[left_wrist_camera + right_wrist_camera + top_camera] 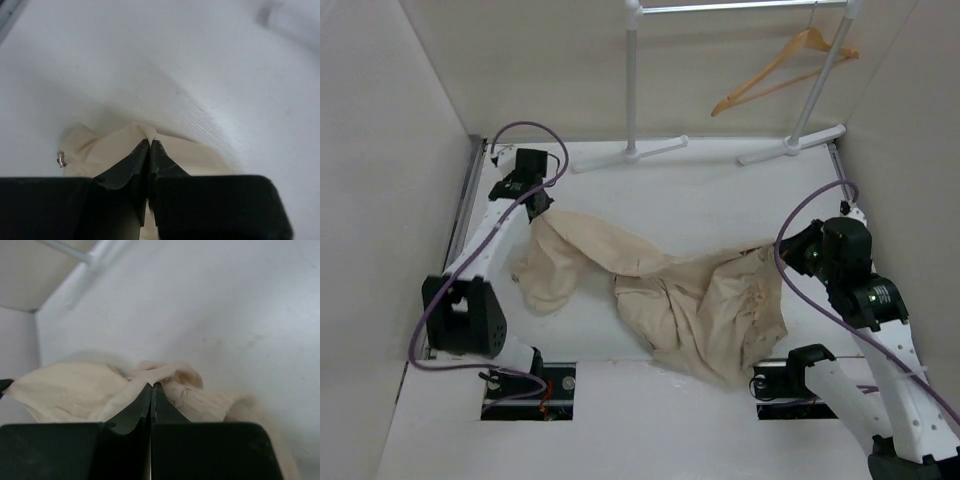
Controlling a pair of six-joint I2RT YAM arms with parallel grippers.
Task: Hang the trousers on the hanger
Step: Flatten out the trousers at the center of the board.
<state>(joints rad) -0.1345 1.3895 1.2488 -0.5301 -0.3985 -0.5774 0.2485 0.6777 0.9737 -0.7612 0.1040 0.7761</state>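
- Left fingers (125, 170): pressed together, pinching a fold of the trousers (670, 290) right at the tips. In the left wrist view the cloth peaks between them.
- Right fingers (130, 412): also pressed together, pinching a bunched ridge of the same cloth at the tips.
- The trousers lie crumpled on the worktop (720, 190), strung across the middle between the two pinch points.
- One end sits far left under the left arm (485, 250). The other end is bunched beside the wrist of the right arm (860, 290).
- The widest part of the cloth sags toward the near edge, ending between the two arm bases.
- The pinched ends are clear of the worktop.
- Hanger (775, 75): wooden, hooked on the top bar of the rack (633, 80) at far right and hanging tilted. It is well apart from the trousers.
- The rack is white, with its feet on the far edge of the worktop. Its right upright crosses in front of the hanger in the top view.
- Small metal bit (61, 160) at the cloth edge, left of the left fingers. It is too small to identify.
- The left arm reaches out to the far-left corner. The right arm is folded at the right side, wrist aimed in at the cloth.
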